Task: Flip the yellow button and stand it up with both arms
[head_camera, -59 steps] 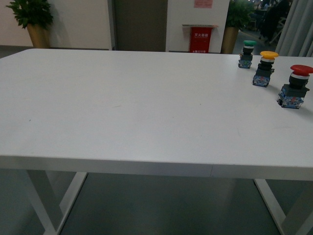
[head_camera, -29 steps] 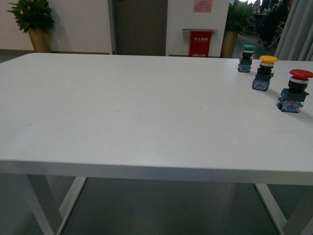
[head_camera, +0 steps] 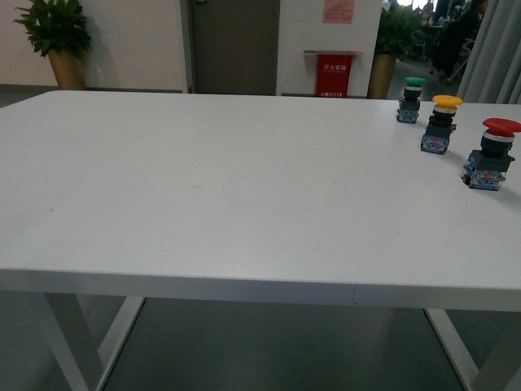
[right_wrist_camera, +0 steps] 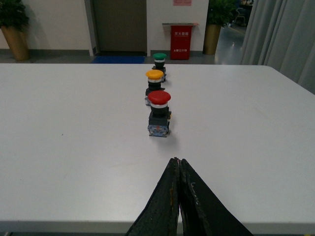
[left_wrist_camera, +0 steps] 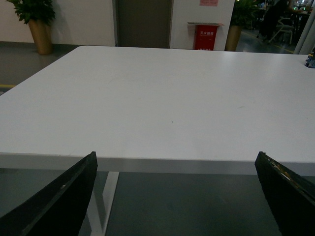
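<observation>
Three buttons sit far right on the desk (head_camera: 203,187); the yellow button (head_camera: 440,124) stands in the middle, small, rigid, top-heavy, so pinch its boxy base. Left end effector (left_wrist_camera: 177,196) gapes wide, right end effector (right_wrist_camera: 178,196) is pressed closed, empty.

I am seeing a white table (head_camera: 203,187) bearing a green button (head_camera: 411,98) and a red button (head_camera: 491,163), both standing cap-up near its far right edge. Beyond it, two potted plants (head_camera: 59,41), a red box (head_camera: 332,75) and a grey door (head_camera: 234,45) are showing.
</observation>
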